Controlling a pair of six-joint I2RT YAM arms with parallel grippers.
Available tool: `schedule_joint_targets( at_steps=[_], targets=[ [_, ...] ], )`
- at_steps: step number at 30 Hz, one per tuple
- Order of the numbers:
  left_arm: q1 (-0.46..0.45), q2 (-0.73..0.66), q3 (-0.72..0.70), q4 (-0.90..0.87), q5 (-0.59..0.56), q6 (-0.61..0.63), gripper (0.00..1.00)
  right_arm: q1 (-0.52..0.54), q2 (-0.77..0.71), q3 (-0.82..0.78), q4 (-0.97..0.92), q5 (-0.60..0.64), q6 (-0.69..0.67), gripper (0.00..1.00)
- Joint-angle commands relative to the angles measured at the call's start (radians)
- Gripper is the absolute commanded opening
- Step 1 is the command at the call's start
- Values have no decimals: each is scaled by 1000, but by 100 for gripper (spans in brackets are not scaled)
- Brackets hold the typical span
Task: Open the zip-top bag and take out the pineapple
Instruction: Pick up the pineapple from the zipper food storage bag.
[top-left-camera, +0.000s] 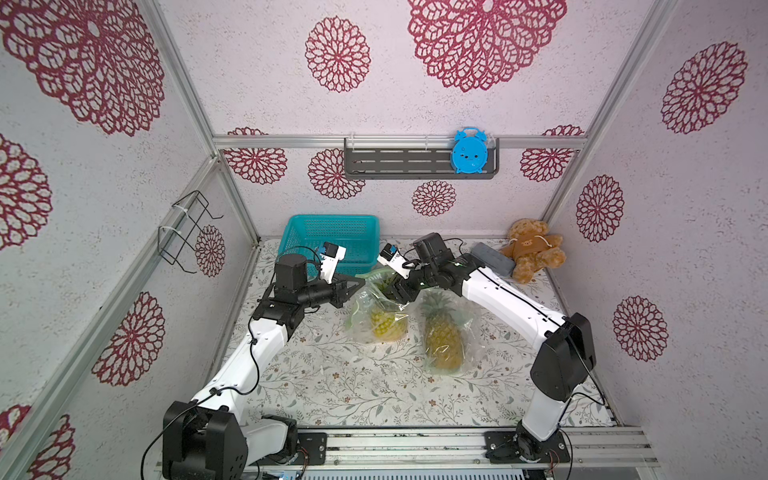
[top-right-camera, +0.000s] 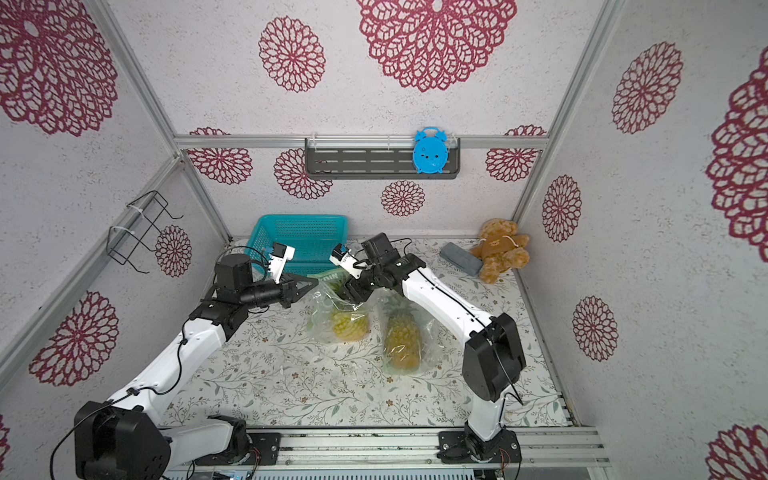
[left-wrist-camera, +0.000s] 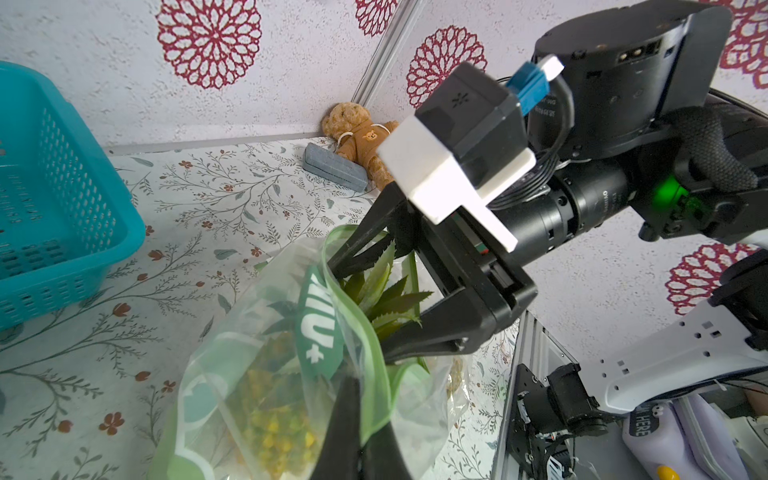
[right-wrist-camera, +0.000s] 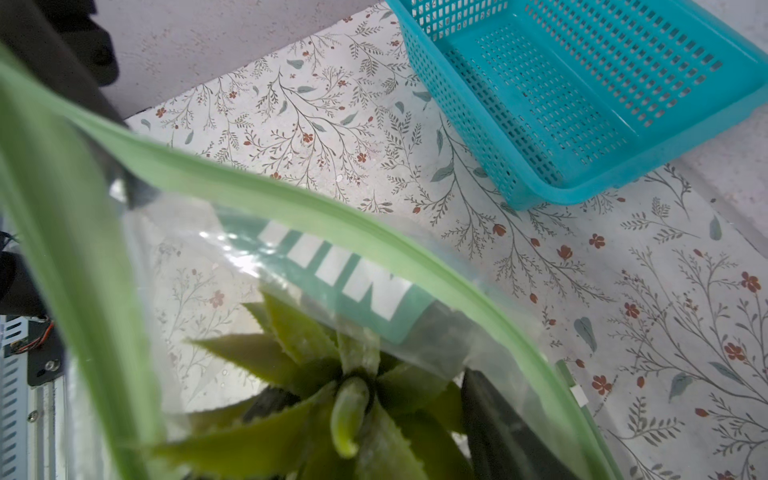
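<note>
Between the open jaws of the right end effector (left-wrist-camera: 357, 311): leafy crown of the yellow pineapple (top-left-camera: 384, 326), inside the clear green-rimmed zip-top bag (top-left-camera: 360, 307). Beside it, left end effector (top-left-camera: 361, 284) pinched shut on the green rim (left-wrist-camera: 374, 374), presumably propping the mouth wide for extraction.

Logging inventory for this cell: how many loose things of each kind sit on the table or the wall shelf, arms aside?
Pineapples: 2
Zip-top bags: 2
Basket: 1
Teddy bear: 1
Grey block: 1
Blue clock: 1
Total: 8
</note>
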Motion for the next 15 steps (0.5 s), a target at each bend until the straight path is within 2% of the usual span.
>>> schedule_joint_targets(
  at_steps=[1,3,6,8,10,12,14,15],
  targets=[
    [-4,-4,19,-3,-7,15,0,13,28,12,-69,48,-23,62],
    [-4,-5,19,-3,-10,15,0,16,34,13,-79,50,-27,54],
    [-4,-12,19,-4,-11,11,0,18,36,23,-86,45,-23,31],
    [-3,-24,19,-2,-17,3,3,18,24,21,-72,36,-17,19],
    [0,-42,18,-1,-35,-7,17,18,2,13,-43,34,-2,14],
    [2,-67,11,7,-51,-19,21,16,-22,-4,-1,33,19,10],
    [14,-102,-3,26,-72,-45,37,13,-54,-29,58,27,47,7],
    [22,-120,-11,38,-88,-63,41,12,-69,-43,86,23,63,5]
  ],
)
